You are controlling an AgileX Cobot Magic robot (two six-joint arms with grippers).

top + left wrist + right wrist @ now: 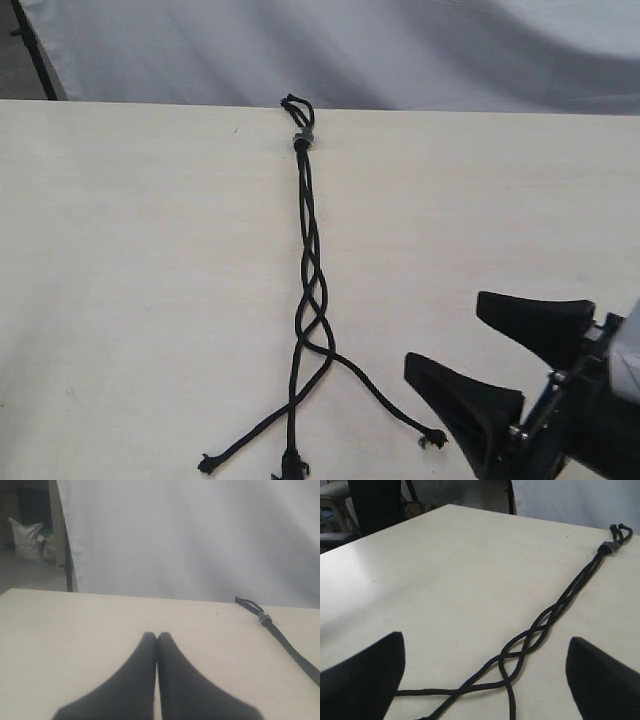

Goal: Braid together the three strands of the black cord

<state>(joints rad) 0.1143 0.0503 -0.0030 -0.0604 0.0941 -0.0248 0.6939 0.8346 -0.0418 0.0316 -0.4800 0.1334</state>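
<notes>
The black cord [308, 240] lies lengthwise on the table, its short loop [296, 103] and grey band [302, 138] at the far edge. It is loosely braided down to a last crossing [316, 345]. Below that the three strands splay apart: left tip [207, 462], middle tip [291, 465], right tip [433, 437]. My right gripper [445, 332] stands open just right of the right strand's tip, holding nothing. In the right wrist view the braid [530, 637] runs between the wide-apart fingers [370, 675]. My left gripper [156, 636] is shut and empty, with the cord [287, 642] off to one side.
The pale wooden table [130, 280] ends at a far edge backed by a white cloth [400, 50]. A dark chair [375, 502] stands beyond the table in the right wrist view, and a white sack [27, 537] sits on the floor in the left wrist view.
</notes>
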